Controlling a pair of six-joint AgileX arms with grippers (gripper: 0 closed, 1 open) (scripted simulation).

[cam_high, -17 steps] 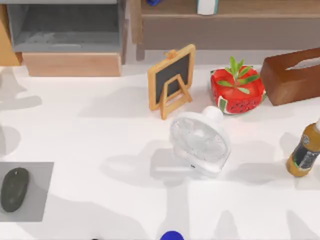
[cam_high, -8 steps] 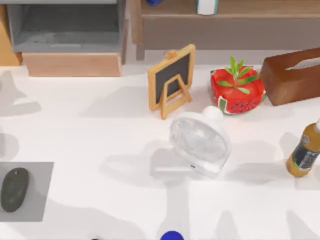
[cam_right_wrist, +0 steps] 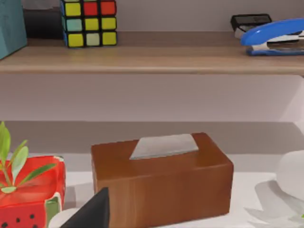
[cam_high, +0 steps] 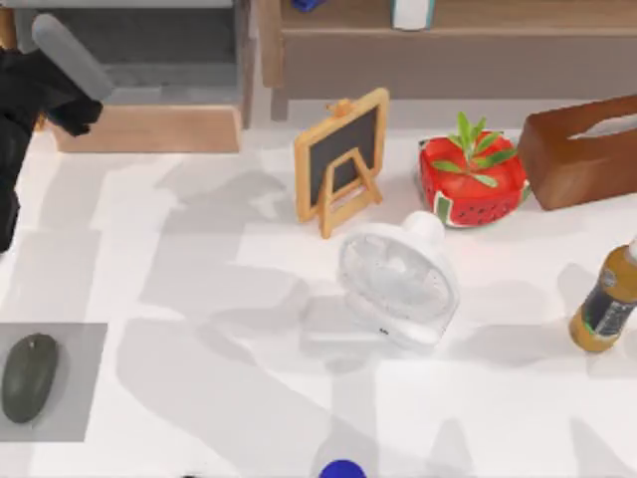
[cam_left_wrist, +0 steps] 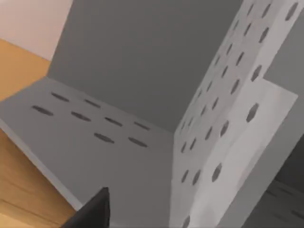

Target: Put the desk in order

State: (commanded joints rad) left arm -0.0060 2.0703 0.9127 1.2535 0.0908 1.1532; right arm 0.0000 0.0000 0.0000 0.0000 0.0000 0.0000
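The white desk (cam_high: 199, 259) carries a small wooden chalkboard (cam_high: 341, 159), a white fan (cam_high: 398, 277) standing upright, a watermelon-patterned plant pot (cam_high: 471, 179), a brown tissue box (cam_high: 582, 149) and a bottle (cam_high: 605, 304) at the right edge. At the front left, a dark mouse (cam_high: 28, 376) rests on a grey pad (cam_high: 85, 398). My left gripper (cam_high: 70, 112) hovers at the back left, in front of the grey perforated organizer (cam_high: 149, 60); its wrist view faces that organizer's inner wall (cam_left_wrist: 118, 71). The right wrist view looks at the tissue box (cam_right_wrist: 161, 183) and the pot (cam_right_wrist: 28, 190).
A wooden shelf (cam_high: 448, 50) runs along the back; in the right wrist view it holds a colour cube (cam_right_wrist: 89, 23) and a blue stapler (cam_right_wrist: 275, 38). A blue round thing (cam_high: 341, 470) pokes in at the front edge. Open desk lies between the mouse pad and the fan.
My left arm has come into the top view at the back left, in front of the grey organizer, and its shadows now fall across the desk. The objects have stayed put.
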